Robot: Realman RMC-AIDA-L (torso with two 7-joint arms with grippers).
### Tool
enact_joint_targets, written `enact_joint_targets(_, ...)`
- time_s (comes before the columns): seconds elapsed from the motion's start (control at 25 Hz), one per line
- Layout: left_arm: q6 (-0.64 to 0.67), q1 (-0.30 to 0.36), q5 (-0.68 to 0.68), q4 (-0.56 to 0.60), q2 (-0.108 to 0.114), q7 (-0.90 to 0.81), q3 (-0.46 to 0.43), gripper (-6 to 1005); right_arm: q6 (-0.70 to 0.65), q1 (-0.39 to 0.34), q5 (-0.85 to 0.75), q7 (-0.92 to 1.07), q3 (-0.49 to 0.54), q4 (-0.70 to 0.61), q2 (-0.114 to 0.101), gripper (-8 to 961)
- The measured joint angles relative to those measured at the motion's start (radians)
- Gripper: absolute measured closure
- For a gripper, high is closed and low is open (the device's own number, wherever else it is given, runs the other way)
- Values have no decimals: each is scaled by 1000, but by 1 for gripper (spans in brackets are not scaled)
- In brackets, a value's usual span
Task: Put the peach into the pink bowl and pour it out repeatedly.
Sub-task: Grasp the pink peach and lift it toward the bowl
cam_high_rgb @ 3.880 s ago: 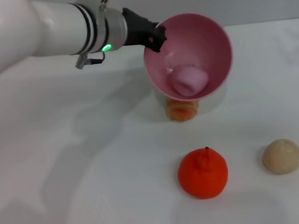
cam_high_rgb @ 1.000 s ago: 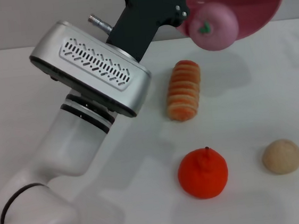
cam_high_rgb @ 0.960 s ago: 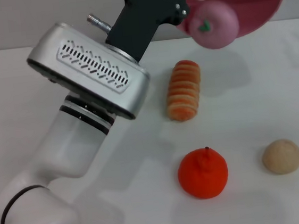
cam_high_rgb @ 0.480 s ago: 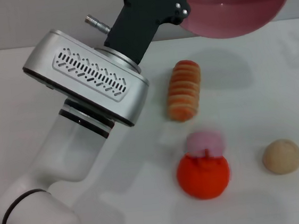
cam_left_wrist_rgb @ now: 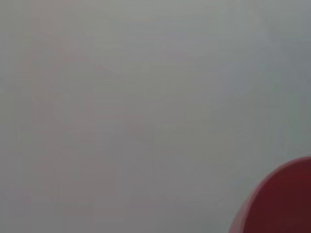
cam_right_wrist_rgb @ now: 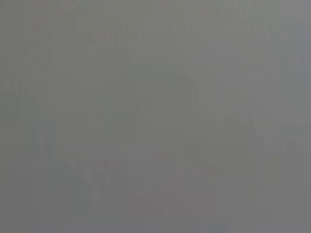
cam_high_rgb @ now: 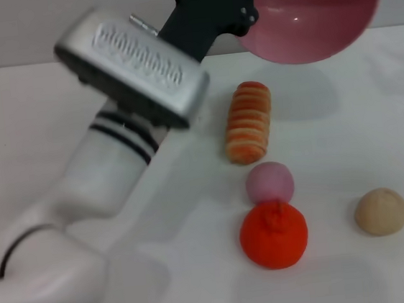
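The pale-pink peach lies on the white table, just behind the orange tangerine and in front of the striped bread roll. High above the table's far side my left gripper is shut on the rim of the pink bowl, which is tipped on its side with nothing in it. An edge of the pink bowl shows in the left wrist view. My right gripper is out of view.
A bright orange tangerine sits near the front, touching or nearly touching the peach. A beige round bun lies to its right. A striped orange bread roll lies mid-table. My left arm crosses the left half.
The peach dropped out of the tipped bowl, bounced on the tangerine and came to rest just behind it. My left arm rotated while still holding the bowl aloft.
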Motion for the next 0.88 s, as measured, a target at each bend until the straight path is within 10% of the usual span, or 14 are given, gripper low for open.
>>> enact_joint_targets(0.4,838,-158,-28,92,1,-77,-499,954,-1,-10,-48,22,-42,-28,-3,559)
enact_joint_targets(0.48,838,-158,-28,92,1,-77,-499,954,2,-10,-106,55,-44,-52,-3,559)
enact_joint_targets(0.52,1124,-261,-36,28,4,-77,-726,954,4,-11,-144,81,-45,-68,-3,559)
enact_joint_targets(0.6,1266,-313,-21,-12,8,-68,-848,954,6,-10,-247,167,-50,-119,-2,559)
enact_joint_targets(0.88,1528,-345,60,-15,20,-52,-1046,954,-66,-2,-818,698,-112,-486,-3,560)
